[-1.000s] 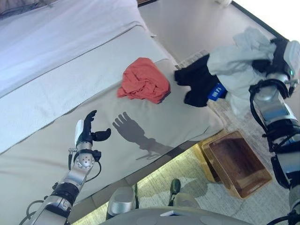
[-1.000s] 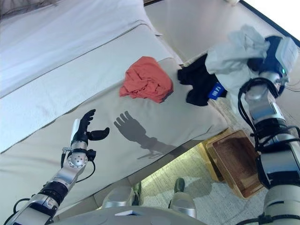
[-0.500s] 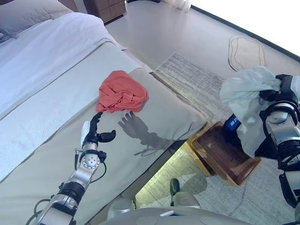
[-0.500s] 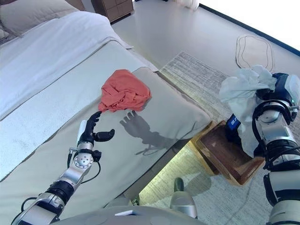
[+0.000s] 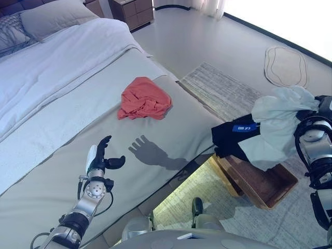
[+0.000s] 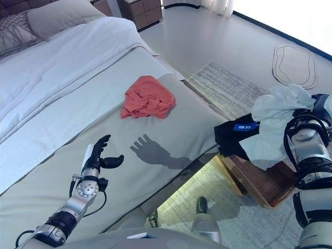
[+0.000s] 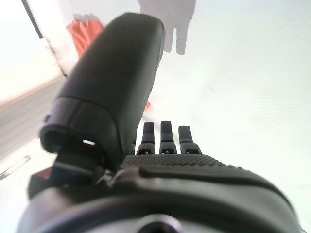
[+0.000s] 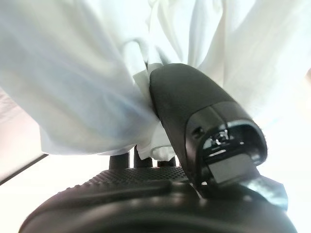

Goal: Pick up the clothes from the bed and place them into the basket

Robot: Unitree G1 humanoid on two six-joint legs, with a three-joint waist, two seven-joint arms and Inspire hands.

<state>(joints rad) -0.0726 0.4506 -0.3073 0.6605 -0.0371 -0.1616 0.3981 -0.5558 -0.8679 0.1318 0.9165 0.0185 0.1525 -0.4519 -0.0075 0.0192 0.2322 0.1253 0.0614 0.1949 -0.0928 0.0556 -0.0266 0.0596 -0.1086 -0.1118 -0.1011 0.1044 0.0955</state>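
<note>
Clothes (image 5: 270, 127) now above basket (image 5: 270, 184) — unreleased

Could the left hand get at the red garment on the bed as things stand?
Probably yes: the left hand is open and empty above the bed, and nothing lies between it and the red garment, though it sits some way ahead.

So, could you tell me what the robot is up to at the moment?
It is clearing clothes off the bed. Its right hand grips a bundle of pale and black clothes hanging above the brown basket on the floor beside the bed, not yet dropped in. The left hand hovers open over the bed, holding nothing. A red garment lies on the bed.
</note>
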